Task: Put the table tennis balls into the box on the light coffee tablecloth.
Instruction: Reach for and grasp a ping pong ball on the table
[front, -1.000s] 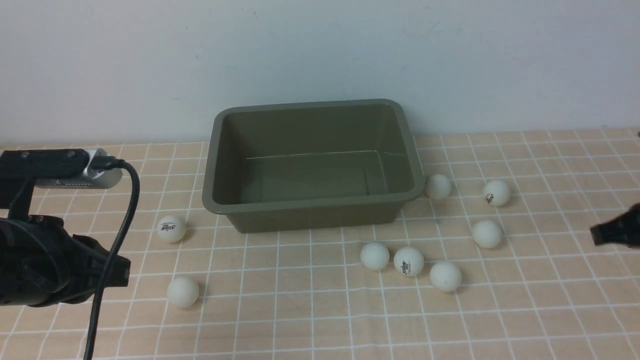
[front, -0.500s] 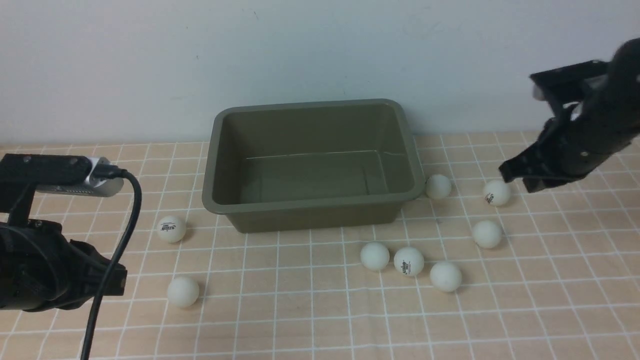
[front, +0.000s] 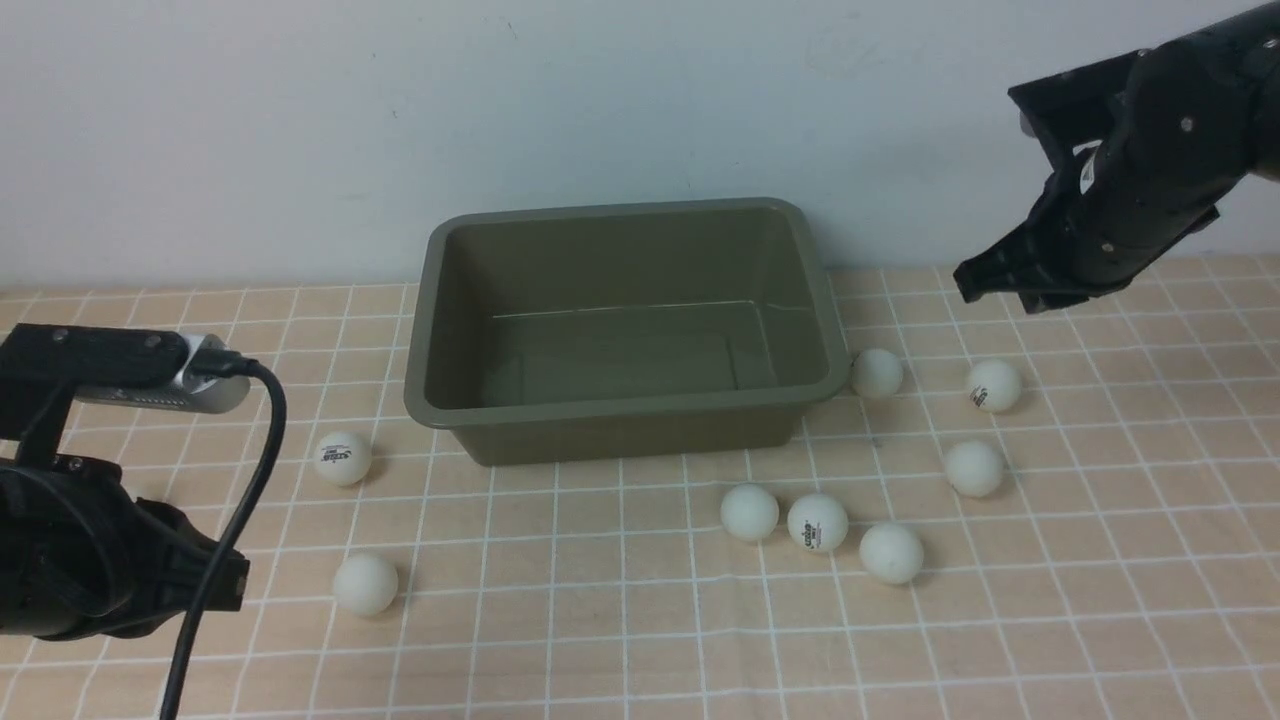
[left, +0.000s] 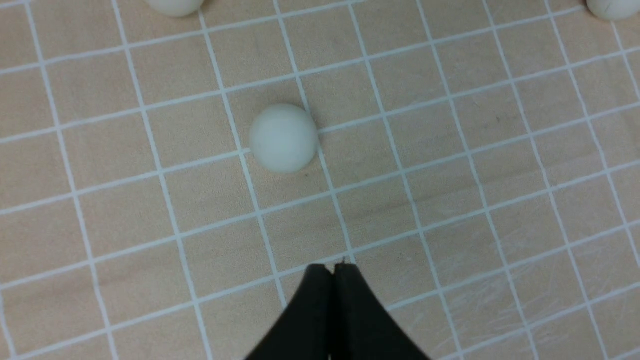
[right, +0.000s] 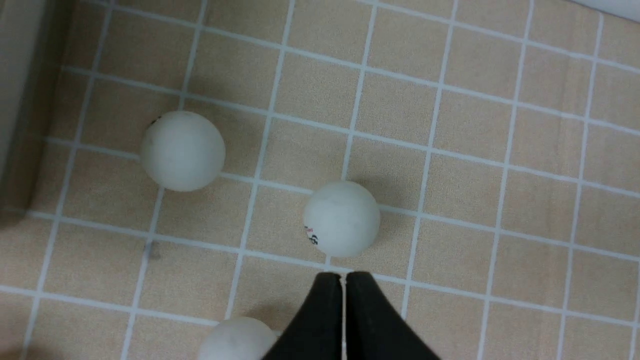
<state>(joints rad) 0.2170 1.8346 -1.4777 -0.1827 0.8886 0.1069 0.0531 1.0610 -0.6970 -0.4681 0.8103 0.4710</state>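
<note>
Box: the olive-green box (front: 620, 410) stood open on the light coffee tablecloth (front: 600, 640), with its far side close to the wall (front: 400, 120).
Balls: eight table tennis balls (front: 749, 512) showed in the front view, all lying on the cloth outside the box.
Balls at the box's 7 to 8 o'clock: a printed ball (front: 342, 458) lay near the front left corner. A plain ball (front: 365, 584) lay farther out, toward 7 o'clock.
Balls at the box's 5 o'clock: three lay close together in a row, and the middle one bore a dark print.
Balls at the box's 3 to 4 o'clock: a corner ball (front: 876, 372) sat just beside the rim's front right corner. A logo ball (front: 993, 385) lay past it at 3 o'clock, and one more lay nearer the camera.
Left arm: the left arm (front: 80, 560) hung well above the surface, well out at the box's 8 o'clock.
Left jaws: pressed together and holding nothing. The plain ball lay ahead of the tips, apart from them.
Right arm: the right arm (front: 1120, 210) was raised above the cloth at the box's 2 o'clock.
Right jaws: drawn almost together with only a thin slit between them, holding nothing. In the wrist view the logo ball sat just ahead of the tips.
</note>
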